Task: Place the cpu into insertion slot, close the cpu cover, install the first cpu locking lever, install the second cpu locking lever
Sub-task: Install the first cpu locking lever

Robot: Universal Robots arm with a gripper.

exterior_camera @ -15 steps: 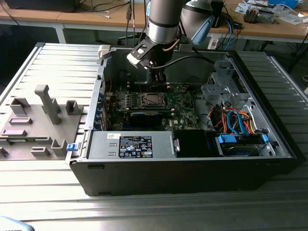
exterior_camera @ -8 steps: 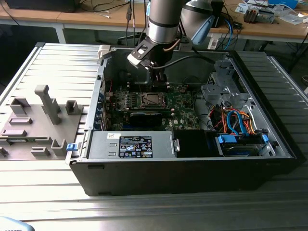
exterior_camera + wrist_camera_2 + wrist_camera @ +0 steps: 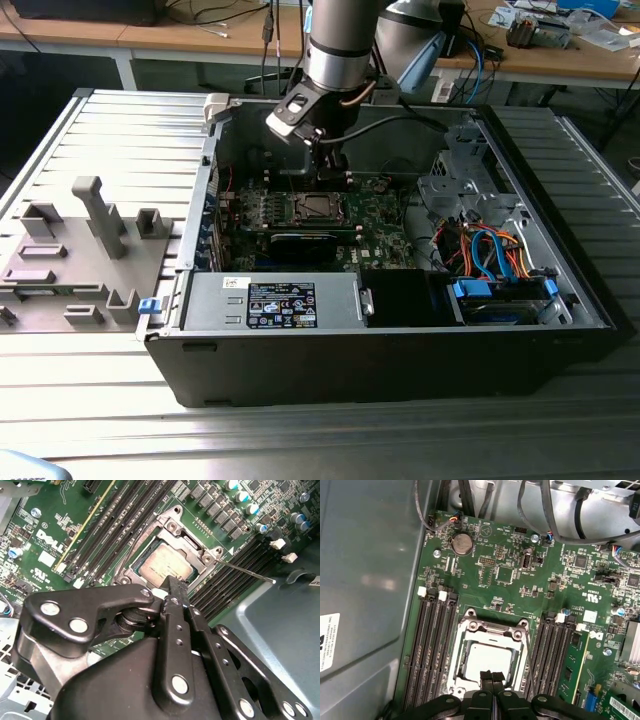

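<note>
The black linked gripper (image 3: pixel 177 586) has its two fingers pressed together, gripping nothing, with its tips at the edge of the thin silvery windowed cpu cover (image 3: pixel 492 630). The cover lies flat over the dull silver-grey square cpu (image 3: pixel 487 664) on the green motherboard (image 3: pixel 505 570). A thin wire locking lever (image 3: pixel 250 573) looks unlatched. The closed tips could slip off it, and it might spring back or the tips might scrape the board.

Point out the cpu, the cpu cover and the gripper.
cpu (image 3: pixel 487 659): first wrist view, its metal top.
cpu cover (image 3: pixel 495 631): first wrist view, a silvery frame bar.
gripper (image 3: pixel 492 676): first wrist view, between its fingertips.
</note>
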